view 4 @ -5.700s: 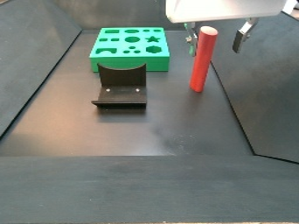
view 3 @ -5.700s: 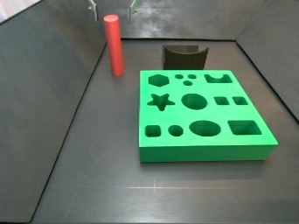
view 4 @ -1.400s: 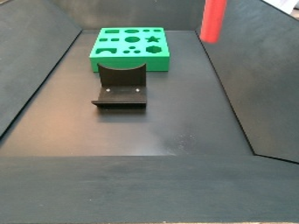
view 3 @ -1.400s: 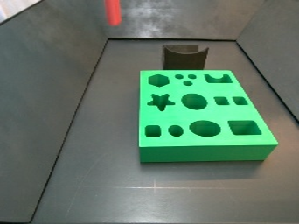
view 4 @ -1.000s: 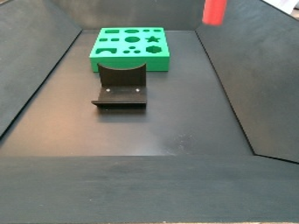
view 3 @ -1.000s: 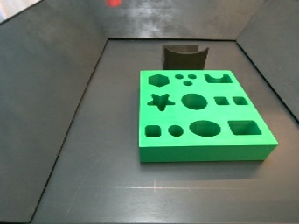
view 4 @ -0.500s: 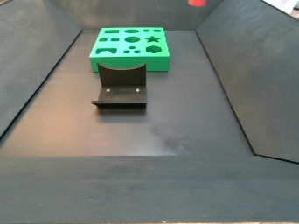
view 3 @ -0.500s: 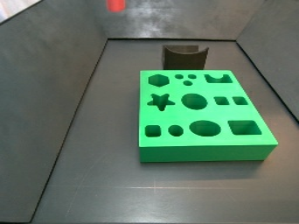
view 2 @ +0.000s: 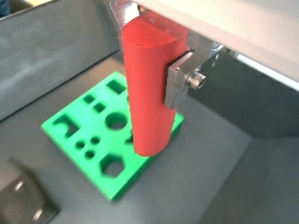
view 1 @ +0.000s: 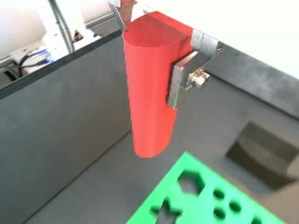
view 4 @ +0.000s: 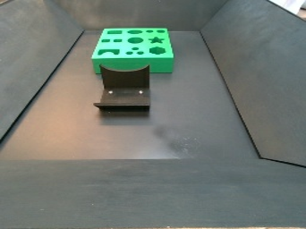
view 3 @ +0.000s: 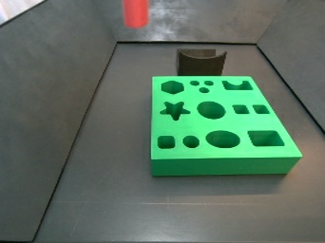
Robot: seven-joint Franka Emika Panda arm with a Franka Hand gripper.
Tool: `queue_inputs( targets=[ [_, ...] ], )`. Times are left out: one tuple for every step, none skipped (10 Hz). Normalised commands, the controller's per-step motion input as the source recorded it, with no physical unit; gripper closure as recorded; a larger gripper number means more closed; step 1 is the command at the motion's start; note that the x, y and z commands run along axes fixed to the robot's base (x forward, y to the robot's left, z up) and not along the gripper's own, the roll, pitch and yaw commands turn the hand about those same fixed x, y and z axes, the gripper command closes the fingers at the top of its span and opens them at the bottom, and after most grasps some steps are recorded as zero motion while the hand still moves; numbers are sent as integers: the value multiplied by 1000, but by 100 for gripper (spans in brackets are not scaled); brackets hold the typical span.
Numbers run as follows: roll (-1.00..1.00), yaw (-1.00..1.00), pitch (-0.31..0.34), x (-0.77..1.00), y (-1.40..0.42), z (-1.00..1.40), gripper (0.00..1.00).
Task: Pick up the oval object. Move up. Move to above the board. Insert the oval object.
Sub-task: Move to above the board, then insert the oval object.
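Observation:
My gripper (view 1: 156,74) is shut on the oval object (view 1: 149,122), a long red peg that hangs upright between the silver fingers (view 1: 187,80). It also shows in a wrist view (view 2: 149,114) with the gripper (view 2: 155,77) shut on its upper part. The peg is held high in the air; only its lower end (view 3: 135,11) shows in a side view, left of and beyond the board. The green board (view 3: 222,123) with shaped cutouts lies on the floor, also seen in a side view (view 4: 132,49) and in both wrist views (view 1: 205,197) (view 2: 93,131).
The dark fixture (view 4: 123,89) stands on the floor just beside the board, also seen in a side view (view 3: 200,60) and in both wrist views (view 1: 268,153) (view 2: 24,206). Sloped dark walls (view 3: 51,85) ring the floor.
The peg was lifted off the floor and rose out of view. In the last half second it left one side view and shows slightly lower and further right in the other.

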Motion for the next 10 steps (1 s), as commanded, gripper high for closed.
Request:
queue_inputs(
  targets=[
    [68,10,145,328,-590,32,100],
    [78,9,145,238,-361,28,100],
    [75,11,125,163,-229,25,100],
    [0,0,0,0,-17,0,100],
    [0,-160,0,6,0,0,100],
    [0,-631,0,406,-11,0,100],
    [0,-906,-80,120,0,0,100],
    [0,-929,-30,100,0,0,100],
    [0,-980,-40,40,0,0,100],
    [0,-951,-13,69,0,0,100]
  ],
)
